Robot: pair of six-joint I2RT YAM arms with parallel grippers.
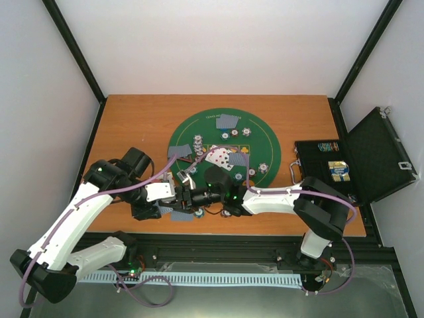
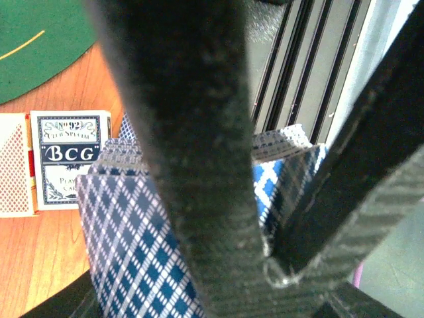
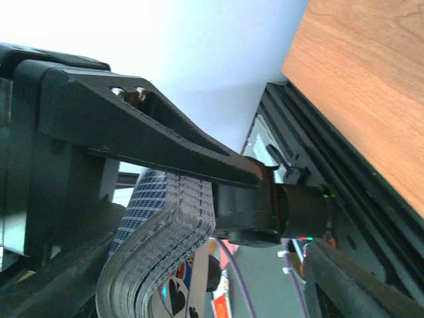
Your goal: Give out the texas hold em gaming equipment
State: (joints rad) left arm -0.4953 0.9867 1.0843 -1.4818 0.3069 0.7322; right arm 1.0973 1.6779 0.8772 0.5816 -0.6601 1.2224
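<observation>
A thick deck of blue-diamond-backed playing cards (image 2: 132,252) is held up above the table, with my left gripper (image 1: 157,209) shut on it. In the left wrist view the left gripper (image 2: 222,243) has the cards pressed between dark fingers. My right gripper (image 1: 193,197) meets it from the right. In the right wrist view the bent deck (image 3: 152,252) sits between the right gripper's (image 3: 218,227) wide jaws, with the upper finger (image 3: 165,142) over the cards' top edge. Dealt cards (image 1: 227,121), face-up cards (image 1: 222,157) and striped chips (image 1: 265,167) lie on the green mat (image 1: 265,142).
An open black case (image 1: 371,156) stands at the right edge of the wooden table, with packs inside. A blue-and-white card box (image 2: 69,159) lies on the wood beside the deck. The black frame rail (image 1: 232,248) runs along the near edge under both grippers.
</observation>
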